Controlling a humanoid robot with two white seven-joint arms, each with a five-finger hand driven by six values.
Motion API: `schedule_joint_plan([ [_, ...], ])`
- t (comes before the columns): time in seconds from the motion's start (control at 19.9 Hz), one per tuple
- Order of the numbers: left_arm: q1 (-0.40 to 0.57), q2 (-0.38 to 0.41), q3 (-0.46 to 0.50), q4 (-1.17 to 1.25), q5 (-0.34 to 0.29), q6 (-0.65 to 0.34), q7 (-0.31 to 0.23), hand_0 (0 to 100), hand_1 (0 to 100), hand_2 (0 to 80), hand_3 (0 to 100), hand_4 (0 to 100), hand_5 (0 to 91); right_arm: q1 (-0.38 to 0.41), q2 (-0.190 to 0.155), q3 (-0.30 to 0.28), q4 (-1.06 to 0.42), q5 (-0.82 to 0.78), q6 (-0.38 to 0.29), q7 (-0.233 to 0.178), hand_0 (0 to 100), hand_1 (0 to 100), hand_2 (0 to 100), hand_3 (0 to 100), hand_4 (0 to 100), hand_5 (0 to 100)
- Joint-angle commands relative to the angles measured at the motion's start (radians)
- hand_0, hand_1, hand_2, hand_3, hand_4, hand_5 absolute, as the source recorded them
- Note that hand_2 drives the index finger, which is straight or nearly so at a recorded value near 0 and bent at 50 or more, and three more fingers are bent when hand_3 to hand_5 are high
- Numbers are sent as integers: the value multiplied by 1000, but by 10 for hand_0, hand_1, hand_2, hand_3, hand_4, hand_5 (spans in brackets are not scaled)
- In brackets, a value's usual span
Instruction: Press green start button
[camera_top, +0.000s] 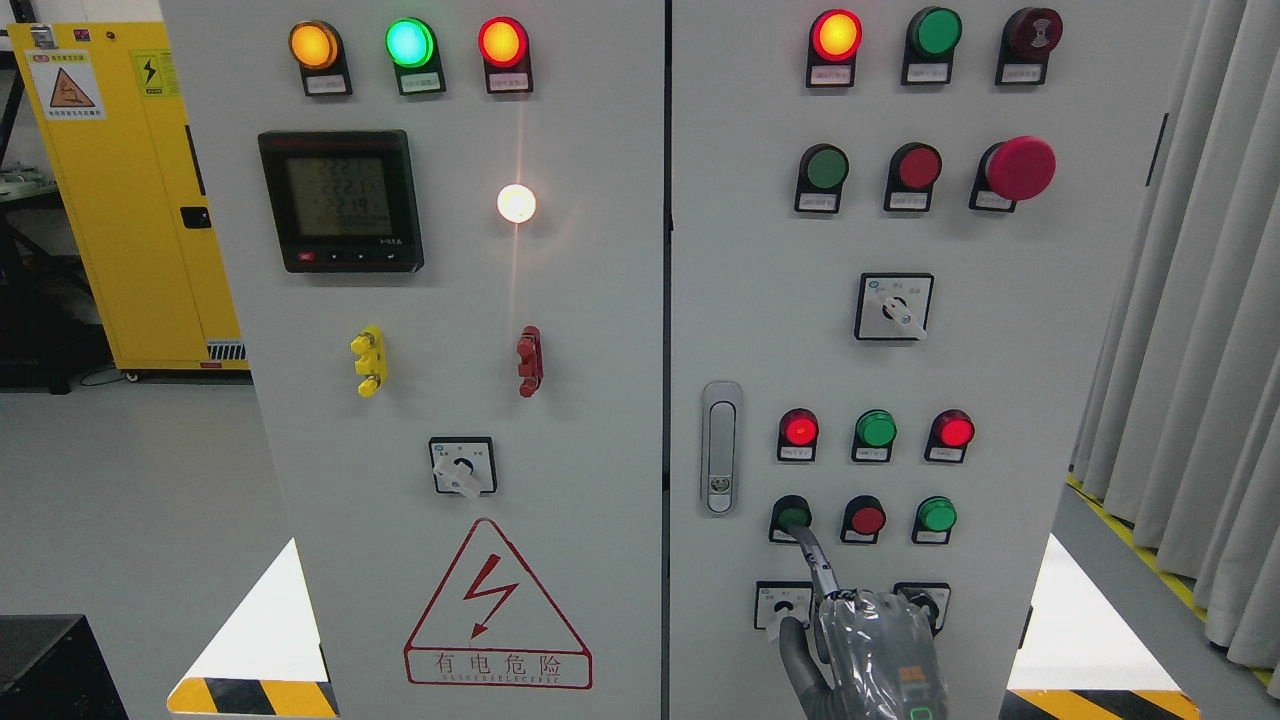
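One finger (812, 556) of the right hand (870, 650) is stretched out with its tip on the green start button (791, 516), the others curled under clear wrap, holding nothing. That button is leftmost in a row of three round pushbuttons, beside a red button (866, 520) and another green button (936, 515), low on the right door of the grey metal cabinet (1000, 350). Above stand three round lamps, two red and one green, and the hand partly hides two square selector switches (783, 604) below.

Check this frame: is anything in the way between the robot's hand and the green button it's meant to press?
Nothing visible. The hand has one finger stretched up to the green button, its tip at the button's lower edge. The red button beside it sits clear to the right.
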Motion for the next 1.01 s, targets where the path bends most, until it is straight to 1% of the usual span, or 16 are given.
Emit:
schedule_joint_plan([
  [0.0,0,0,0,0,0,0,0,120,556,0,0,0,0,-2,1,-18,6,-3,1,11,682,936,0,1000,1000,1000],
  [0.3,0,0,1,0,0,0,0,120,556,0,0,0,0,-1,3,-22,2,-6,1,10,692,933,0,1000,1000,1000],
  [0.4,0,0,1,0,0,0,0,120,556,0,0,0,0,-1,5,-31,-3,-7,-1,8,692,931,0,1000,1000,1000],
  [0.65,0,0,-1,0,0,0,0,120,556,0,0,0,0,1,5,-34,-43,-10,-2,2,688,930,0,1000,1000,1000],
  [0.96,0,0,1,0,0,0,0,120,556,0,0,0,0,51,9,-14,-81,-12,-5,-7,701,928,0,1000,1000,1000],
])
